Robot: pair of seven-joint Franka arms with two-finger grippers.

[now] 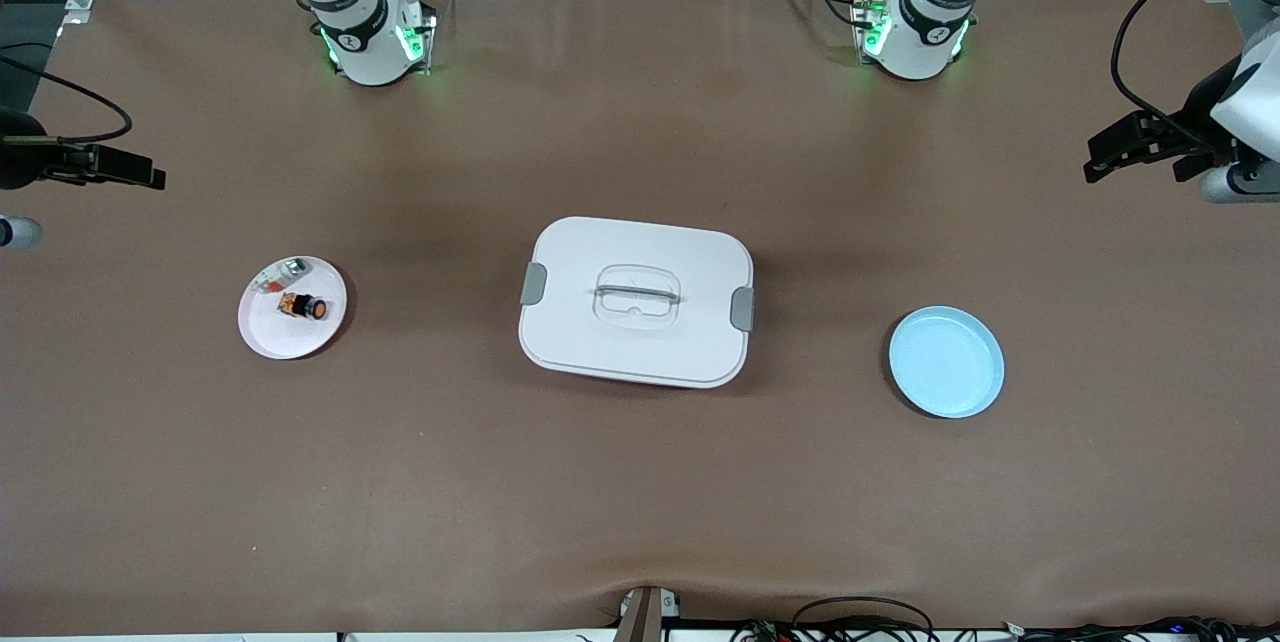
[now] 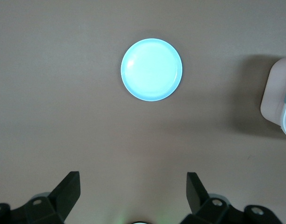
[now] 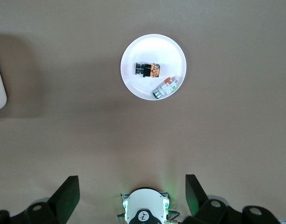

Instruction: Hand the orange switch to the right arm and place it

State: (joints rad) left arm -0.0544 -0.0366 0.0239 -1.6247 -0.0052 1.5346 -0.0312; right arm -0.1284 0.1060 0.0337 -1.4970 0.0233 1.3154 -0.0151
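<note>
Brown tabletop (image 1: 640, 502), front view: white lidded box (image 1: 636, 300) at centre. White plate (image 1: 268, 334) toward right arm's end carries orange switch (image 1: 303, 305), lying on its side, w/ a silvery-white piece (image 1: 283, 272) beside it. Pale blue plate (image 1: 946, 361) toward left arm's end. Both arms wait, raised at the table ends.

Left wrist view: left claw (image 2: 133, 191) fingers apart, holding nothing, over bare tabletop near blue plate (image 2: 151, 69).

Right wrist view: right claw (image 3: 132, 192) fingers apart, holding nothing, over tabletop near white plate (image 3: 133, 84); switch (image 3: 148, 70) rests on plate, untouched.
</note>
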